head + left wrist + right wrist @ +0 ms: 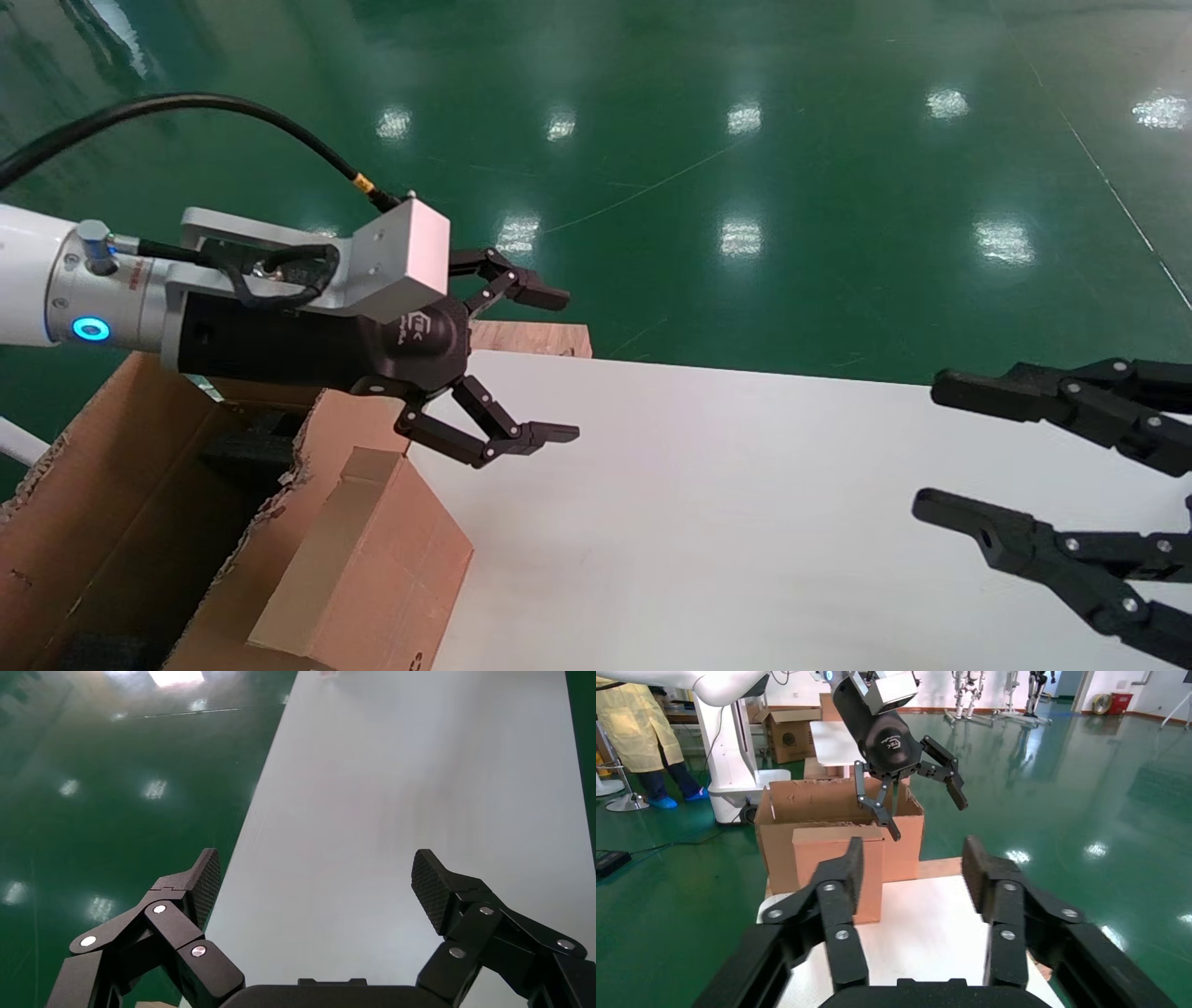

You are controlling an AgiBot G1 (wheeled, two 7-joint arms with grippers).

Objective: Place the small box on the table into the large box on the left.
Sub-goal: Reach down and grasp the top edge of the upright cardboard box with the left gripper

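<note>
The small box (368, 568), a smooth brown carton, stands at the left end of the white table (745, 522); the right wrist view shows the small box (838, 874) upright there. It stands right against the large box (102, 503), whose rim is torn and which holds dark foam (237, 452). My left gripper (566, 365) hovers open and empty over the table's far left corner, by the large box's rim. In its own view, the left gripper (316, 881) has only bare table (422, 776) below it. My right gripper (924, 447) is open over the table's right side.
A pale wooden board (535, 337) sticks out behind the table's far left corner. Shiny green floor (745, 140) lies beyond the table. Far off in the right wrist view are a white robot base (736, 762), more cartons (789, 734) and a person in yellow (631, 727).
</note>
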